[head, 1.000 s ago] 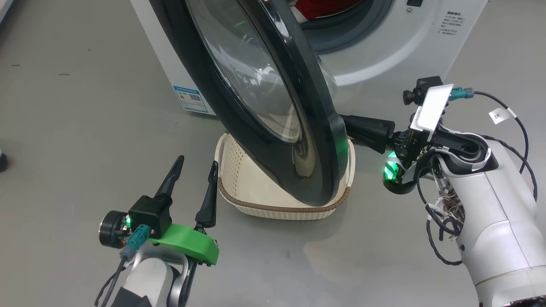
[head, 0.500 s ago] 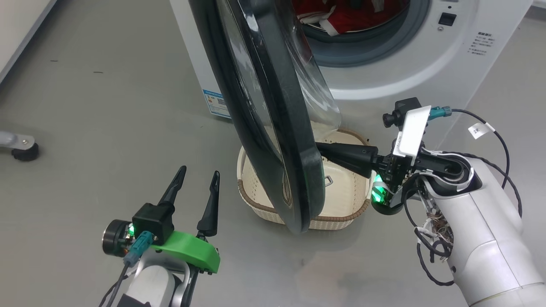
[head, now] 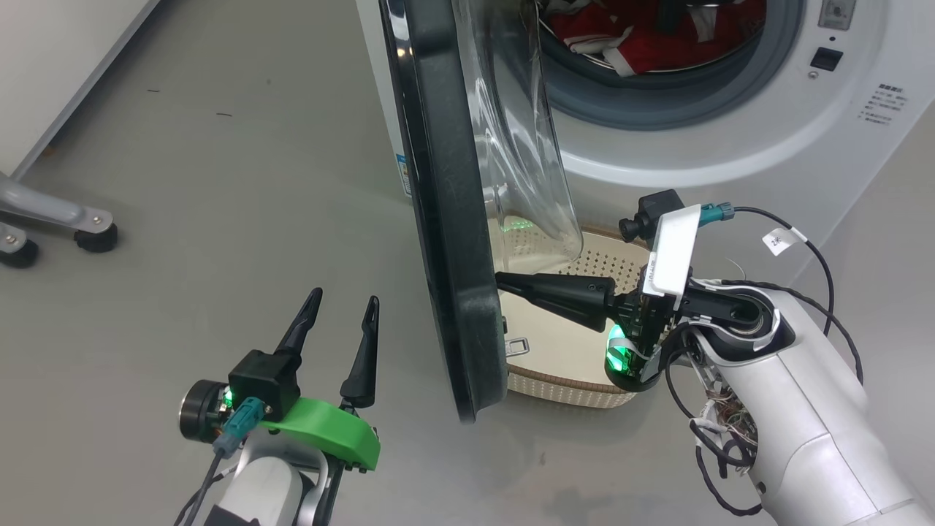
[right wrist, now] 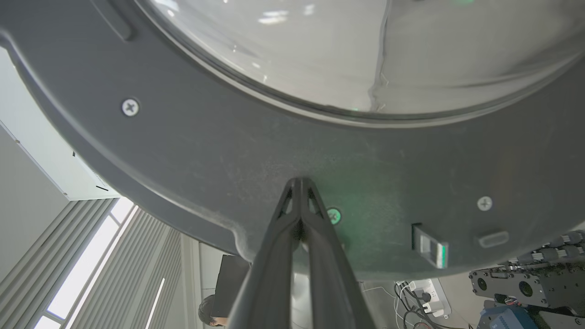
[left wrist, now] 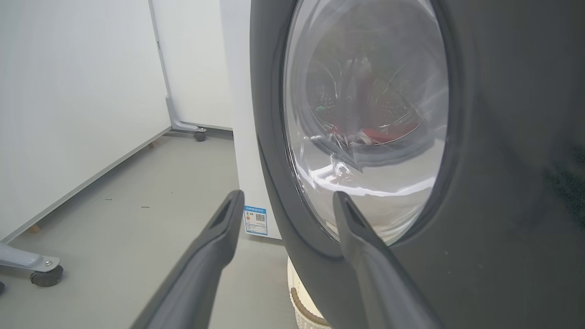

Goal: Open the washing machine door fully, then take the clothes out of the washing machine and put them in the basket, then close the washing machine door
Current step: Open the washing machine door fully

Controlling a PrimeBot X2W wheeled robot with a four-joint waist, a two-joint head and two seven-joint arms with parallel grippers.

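The washing machine door [head: 445, 219] stands edge-on to me, its black rim towards me and its glass bowl [head: 522, 146] bulging right. My right gripper [head: 501, 279] is shut and empty, with its tips pressed against the door's inner rim [right wrist: 183, 151], as the right wrist view shows [right wrist: 299, 182]. My left gripper [head: 345, 298] hangs open at the lower left, apart from the door's outer face [left wrist: 502, 137]. Red clothes [head: 650, 36] lie in the drum of the white washing machine [head: 730, 161]. The cream basket [head: 584, 383] sits on the floor below the door, partly hidden by it.
A grey wheeled stand [head: 88, 234] and a white panel [head: 58, 58] stand at the left, with open grey floor between them and the door. The door latch [right wrist: 429, 249] sits on the inner rim just right of my right fingers.
The door has swung further open, from showing its glass face to standing edge-on, with my shut right gripper pushing along its inner rim. The head camera has shifted. The left gripper stays open but has moved a little.
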